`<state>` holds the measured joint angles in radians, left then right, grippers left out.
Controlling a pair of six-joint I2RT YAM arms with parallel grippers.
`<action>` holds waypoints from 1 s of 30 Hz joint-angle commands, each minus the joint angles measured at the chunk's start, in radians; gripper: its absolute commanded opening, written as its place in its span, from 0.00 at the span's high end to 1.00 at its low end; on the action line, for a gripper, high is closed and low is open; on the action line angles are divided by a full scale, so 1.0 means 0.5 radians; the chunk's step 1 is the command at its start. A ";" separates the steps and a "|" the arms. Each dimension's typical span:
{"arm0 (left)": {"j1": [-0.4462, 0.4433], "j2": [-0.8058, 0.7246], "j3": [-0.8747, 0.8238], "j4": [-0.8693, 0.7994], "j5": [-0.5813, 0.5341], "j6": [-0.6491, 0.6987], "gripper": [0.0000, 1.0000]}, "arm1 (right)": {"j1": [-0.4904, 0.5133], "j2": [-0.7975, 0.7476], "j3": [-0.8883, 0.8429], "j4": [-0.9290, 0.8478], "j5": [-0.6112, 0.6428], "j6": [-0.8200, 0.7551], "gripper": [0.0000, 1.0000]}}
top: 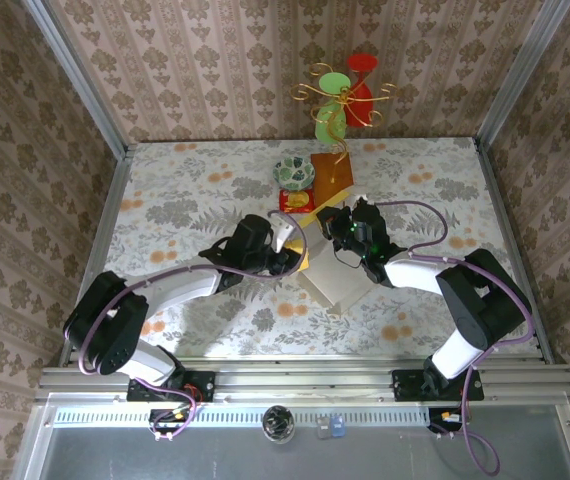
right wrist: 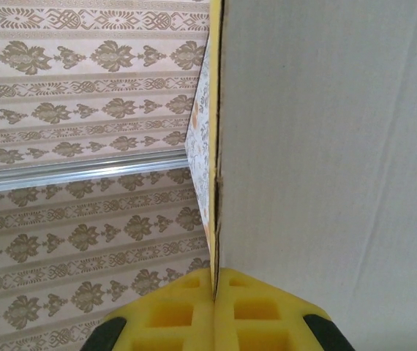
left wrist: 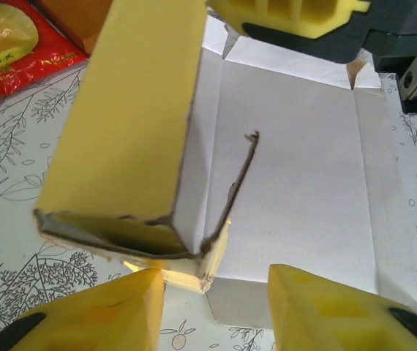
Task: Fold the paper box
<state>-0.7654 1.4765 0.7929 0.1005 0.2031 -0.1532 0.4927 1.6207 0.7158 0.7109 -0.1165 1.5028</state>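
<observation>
The paper box (top: 337, 285) lies between both arms at the table's middle, white inner side up. In the left wrist view its left wall (left wrist: 128, 110) stands folded up, yellow outside, and joins a short end flap at a torn-looking corner. The flat white base (left wrist: 296, 183) spreads to the right. My left gripper (left wrist: 216, 311) is open, its yellow fingers either side of that near corner and pinching nothing. My right gripper (right wrist: 214, 292) is shut on the thin edge of a raised panel (right wrist: 325, 146) at the box's far end. In the top view the two grippers (top: 293, 255) (top: 337, 232) stand close together.
A small red packet (left wrist: 11, 44) lies just left of the box, with an orange-brown board (top: 332, 172) behind it. A green patterned bowl (top: 293, 172) and a gold wire ornament with green and red cups (top: 345, 95) stand at the back. Patterned walls enclose the table.
</observation>
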 commanded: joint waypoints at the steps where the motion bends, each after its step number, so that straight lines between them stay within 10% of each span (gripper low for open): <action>1: 0.000 -0.035 0.041 -0.047 -0.037 0.067 0.56 | 0.011 -0.035 0.056 -0.075 0.009 0.003 1.00; 30: -0.176 0.152 -0.074 0.209 -0.702 -0.422 0.67 | 0.073 0.219 -0.323 0.834 0.177 -0.031 1.00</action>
<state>-0.8402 1.5333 0.7715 0.1608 -0.0868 -0.3027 0.5220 1.7084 0.5758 1.0859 -0.0563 1.5059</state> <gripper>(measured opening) 0.330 0.066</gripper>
